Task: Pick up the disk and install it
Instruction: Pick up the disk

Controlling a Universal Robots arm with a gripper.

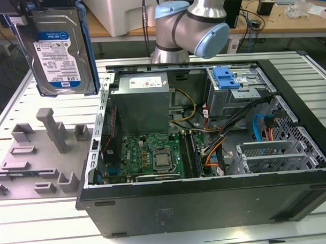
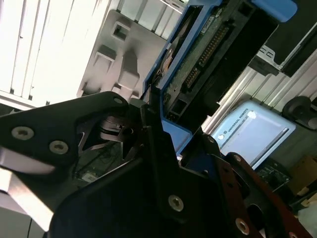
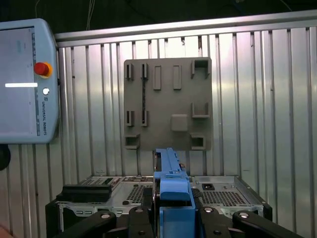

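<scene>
While my jaws are pressed onto its blue carrier rail from both sides, the disk [image 1: 56, 51] hangs in the air at the exterior view's left, clear of the slatted metal table [image 1: 43, 228]; it stands nearly upright with a slight tilt, its blue-and-white label facing that camera. In the first wrist view my gripper [image 3: 173, 206] shows black fingers [image 3: 143, 210] flanking the blue carrier, whose edge runs out ahead of me; in the second wrist view the disk's other face shows, a green circuit board and a connector row inside the blue frame. Beneath the disk in the exterior view lies a grey fixture plate [image 1: 41, 153] with raised blocks and slots, flat on the table; the first wrist view looks straight onto it. Just beside the plate, toward the exterior view's right, the open computer case [image 1: 208, 203] rests on the table, well apart from the disk; inside it sit a grey power-supply box [image 1: 141, 104], a green motherboard [image 1: 148, 152] and a blue latch piece [image 1: 225, 77] on the drive cage; a teach pendant [image 3: 25, 79] lies on the table in both wrist views.
</scene>
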